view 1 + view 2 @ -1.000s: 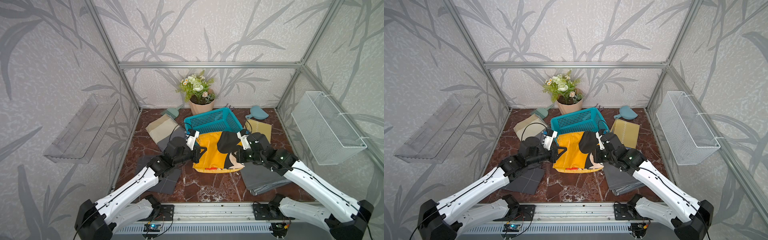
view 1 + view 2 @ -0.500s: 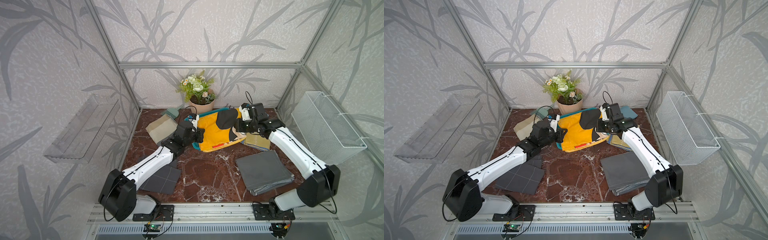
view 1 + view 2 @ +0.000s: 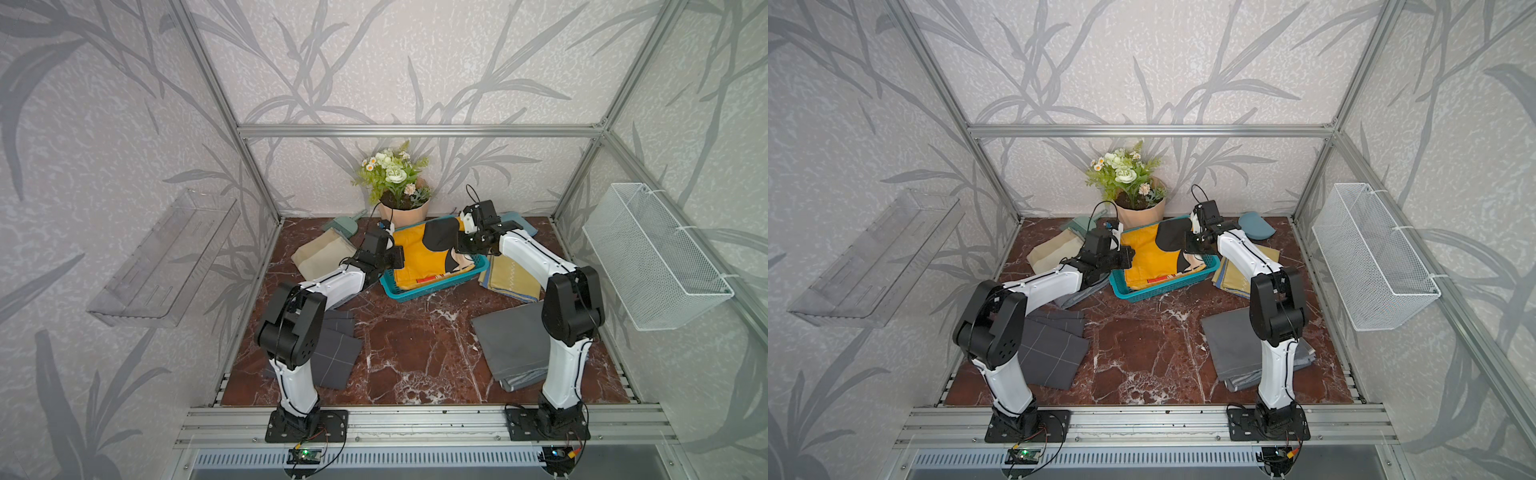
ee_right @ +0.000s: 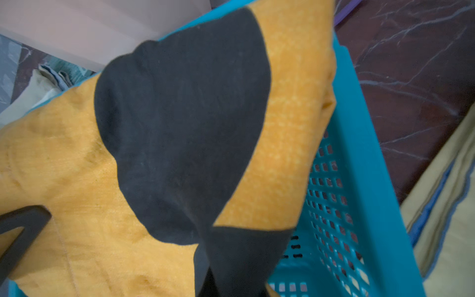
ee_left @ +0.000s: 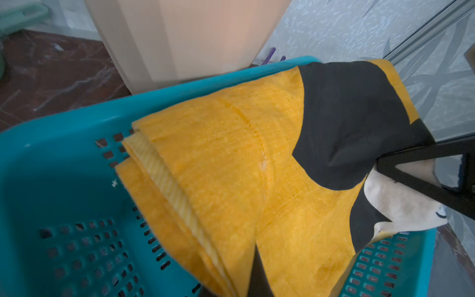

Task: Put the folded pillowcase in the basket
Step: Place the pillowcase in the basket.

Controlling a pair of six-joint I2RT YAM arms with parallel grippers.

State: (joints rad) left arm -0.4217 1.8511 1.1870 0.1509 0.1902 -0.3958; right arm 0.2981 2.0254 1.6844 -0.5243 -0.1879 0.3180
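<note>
Pinching pillowcase (image 3: 417, 258) edges with left gripper (image 3: 397, 262), right gripper (image 3: 460, 246) — lower level, tuck far edge inside basket (image 3: 432, 289), then release.

Robotics lab cell dressed as a home: aluminium frame (image 3: 419, 130), leaf-print wallpaper (image 3: 415, 62), marble-look worktop (image 3: 415, 345), potted flowers (image 3: 395, 178), robot arms (image 3: 293, 324) bolted to a rail (image 3: 415, 420).

Yellow-and-black pillowcase (image 3: 415, 257), teal basket (image 3: 434, 288)
</note>
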